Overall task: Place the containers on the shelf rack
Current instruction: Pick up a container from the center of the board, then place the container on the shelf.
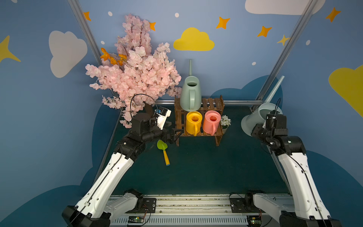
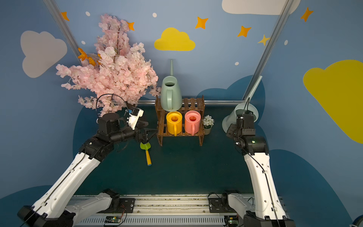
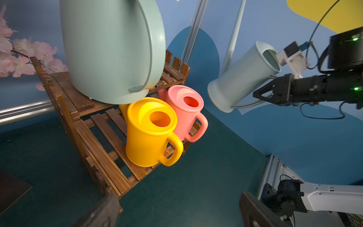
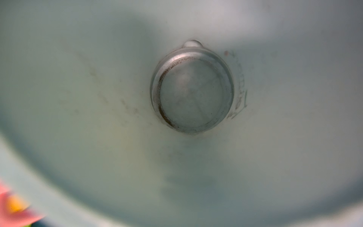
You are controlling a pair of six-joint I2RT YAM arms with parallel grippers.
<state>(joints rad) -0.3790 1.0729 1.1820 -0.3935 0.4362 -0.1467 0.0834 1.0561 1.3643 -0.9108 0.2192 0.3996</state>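
1. We see the dark brown wooden slatted two-tier shelf rack standing at the back of the dark green surface.
2. The tall pale green plastic watering can stands upright on the left part of the upper tier, its handle facing the front.
3. The small yellow plastic watering can and the small pink plastic watering can stand side by side on the lower tier, yellow on the left.
4. The larger pale blue-grey plastic watering can is off the rack, to its right. It is tilted, with its base towards the rack and its long spout pointing up and back, and it appears clear of the surface.
5. The right pincer is clamped on that can's thin handle, and the right wrist view looks into the can's inside.
6. The left pincer holds nothing, jaws wide apart, just beside the rack's front left corner and above the green-and-yellow toy shovel.
7. A small white-flower pot sits just beside the rack's right end, and a pink blossom tree stands to its left.
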